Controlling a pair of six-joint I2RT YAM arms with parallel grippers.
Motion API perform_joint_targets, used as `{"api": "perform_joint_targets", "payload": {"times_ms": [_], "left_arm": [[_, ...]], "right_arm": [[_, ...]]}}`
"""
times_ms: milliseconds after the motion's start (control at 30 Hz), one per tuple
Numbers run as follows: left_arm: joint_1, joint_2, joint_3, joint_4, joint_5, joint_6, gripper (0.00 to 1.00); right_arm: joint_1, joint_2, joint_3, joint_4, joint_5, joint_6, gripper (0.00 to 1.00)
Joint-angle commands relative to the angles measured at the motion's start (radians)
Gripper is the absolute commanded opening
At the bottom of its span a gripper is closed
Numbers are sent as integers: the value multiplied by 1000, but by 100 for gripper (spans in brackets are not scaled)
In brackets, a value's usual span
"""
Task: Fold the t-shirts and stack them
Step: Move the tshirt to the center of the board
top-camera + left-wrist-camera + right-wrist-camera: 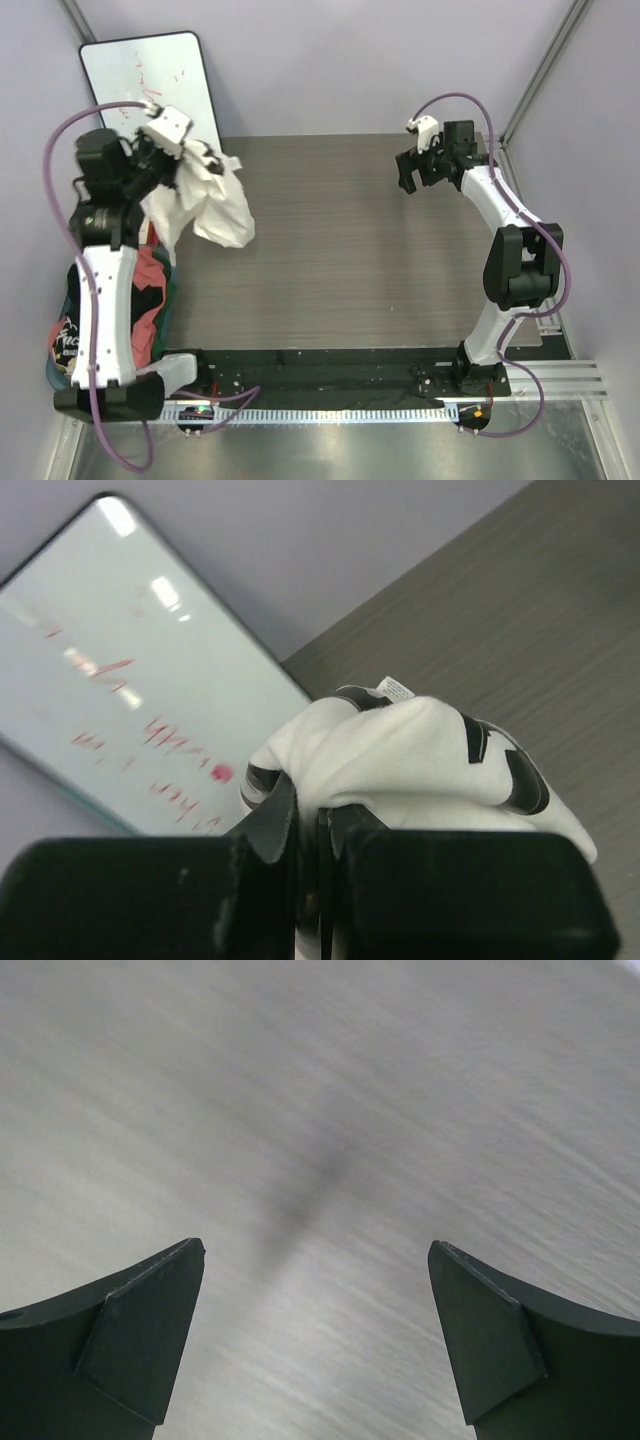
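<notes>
Both arms are the same build. The left arm and right arm have smooth white shell links with chunky black joint housings between them. Each one has a thin purple cable running along it, 1 on the left and 1 on the right. The left base is a black foot under a white cover. There's a little white camera housing at the wrist. The left tool and right tool have 2 matte black fingers each, wedge-shaped with flat angled faces.
</notes>
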Motion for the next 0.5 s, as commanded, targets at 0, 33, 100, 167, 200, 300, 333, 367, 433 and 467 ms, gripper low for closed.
{"api": "perform_joint_targets", "payload": {"times_ms": [0,33,100,167,200,300,333,367,433,467], "left_arm": [[-176,113,-80,175,130,44,0],[-202,146,-80,204,129,50,0],[-270,256,-42,279,137,41,0],[-336,330,0,343,141,-17,0],[-356,402,36,441,140,-51,0],[-434,519,137,557,143,-155,0],[-451,547,168,560,144,-169,0],[-477,570,220,560,152,-196,2],[-486,608,247,560,166,-221,17],[-488,611,242,558,161,-226,76]], "right_arm": [[2,-34,49,225,196,191,100],[2,-37,47,247,251,207,100],[2,-43,52,294,296,216,100],[4,-43,66,308,344,224,100],[2,-50,69,318,351,228,100],[4,-76,66,334,381,236,100],[4,-83,57,339,381,236,100],[4,-89,52,344,379,241,100],[2,-95,40,345,378,236,100],[4,-96,37,341,373,231,100]]}}
